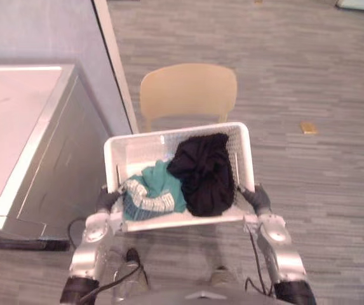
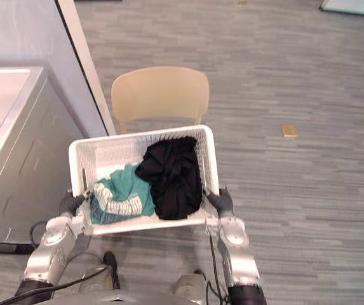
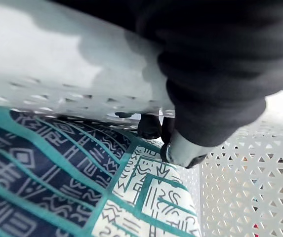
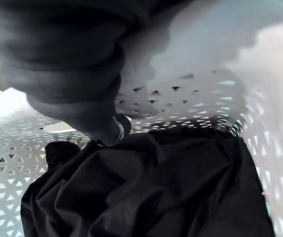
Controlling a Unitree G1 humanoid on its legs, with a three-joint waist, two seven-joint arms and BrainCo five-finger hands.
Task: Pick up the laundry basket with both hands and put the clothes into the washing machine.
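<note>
Left eye view: looking steeply down from the robot's head, taking in the white laundry basket [image 1: 140, 145], the tan chair [image 1: 188, 89] beyond it, the washing machine [image 1: 16, 127] on the robot's left and the grey floor [image 1: 315, 76].
Right eye view: facing the same way from slightly further right, sharing that whole scene.
Left wrist view: peering from very close along the left hand [image 3: 220, 74], over the basket's rim at the teal patterned cloth [image 3: 57, 177].
Right wrist view: looking from very close past the right hand [image 4: 72, 74] at the black garment [image 4: 156, 187].
Shared part: all four views are overlapping on the basket's inside.
</note>
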